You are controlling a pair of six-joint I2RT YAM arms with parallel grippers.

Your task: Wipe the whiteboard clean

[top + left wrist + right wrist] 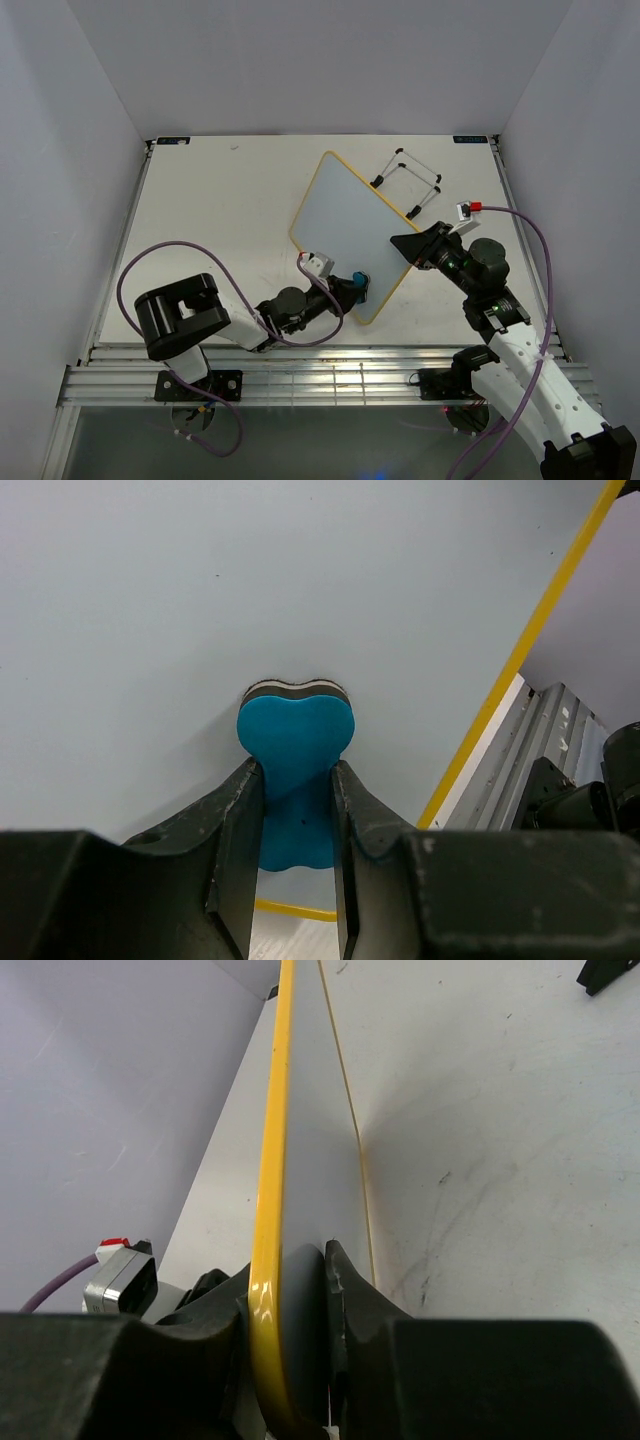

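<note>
The right gripper [402,243] pinches the whiteboard [340,222] at its 3 o'clock edge. The left gripper [352,287], reaching low, squeezes the eraser [295,742] against it.

White whiteboard [343,228], yellow-framed; the eraser [294,742] is blue.
</note>
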